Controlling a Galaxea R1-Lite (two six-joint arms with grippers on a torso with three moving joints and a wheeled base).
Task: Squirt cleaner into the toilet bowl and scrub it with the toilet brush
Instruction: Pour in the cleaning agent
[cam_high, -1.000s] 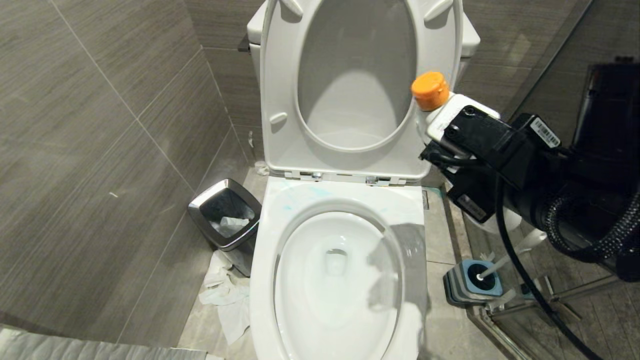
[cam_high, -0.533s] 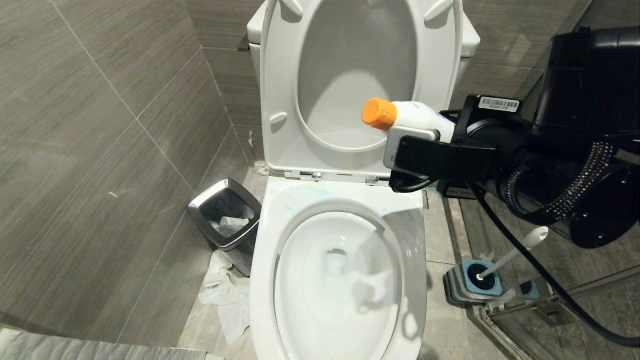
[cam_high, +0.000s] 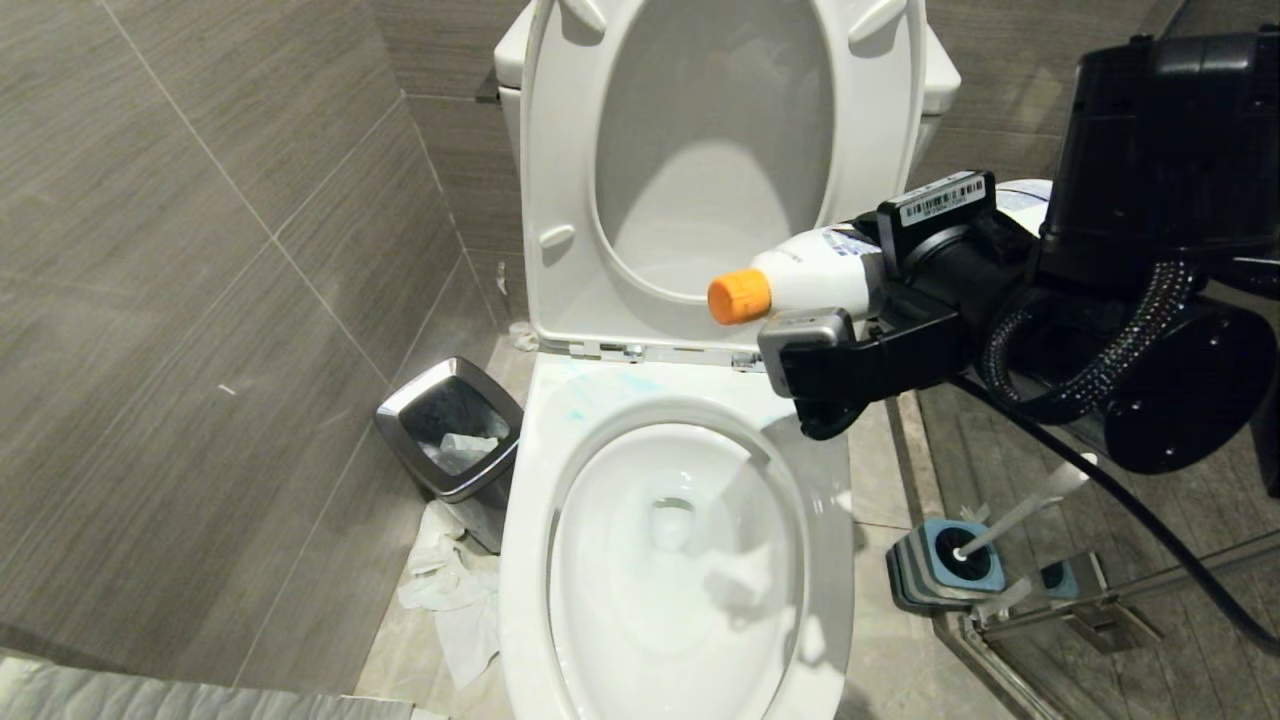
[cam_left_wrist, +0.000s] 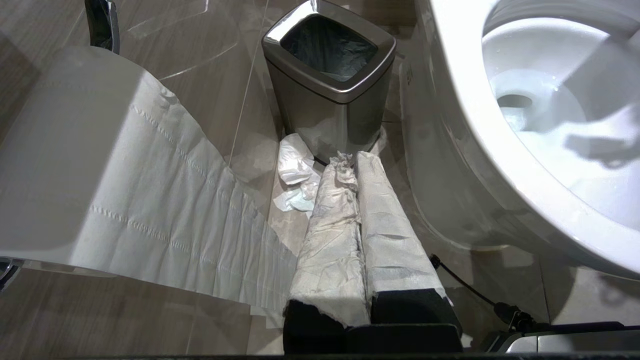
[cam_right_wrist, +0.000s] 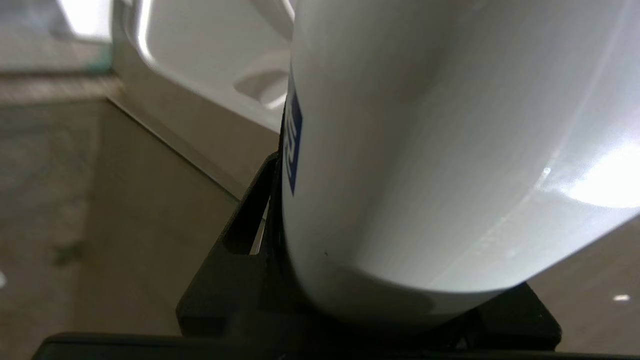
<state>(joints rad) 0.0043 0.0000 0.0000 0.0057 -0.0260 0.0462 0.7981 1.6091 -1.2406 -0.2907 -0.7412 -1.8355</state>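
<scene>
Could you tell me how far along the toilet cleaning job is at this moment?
Only faint teal streaks mark the toilet bowl rim. The right gripper holds the cleaner bottle tipped towards the bowl, orange cap on. Squirting and scrubbing remain; the toilet brush sits in its holder.

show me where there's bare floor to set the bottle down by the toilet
Bare tile lies right of the toilet bowl, between it and the blue-grey brush holder. The left side is crowded: the trash bin stands close to the bowl, with crumpled paper on the floor before it.
</scene>
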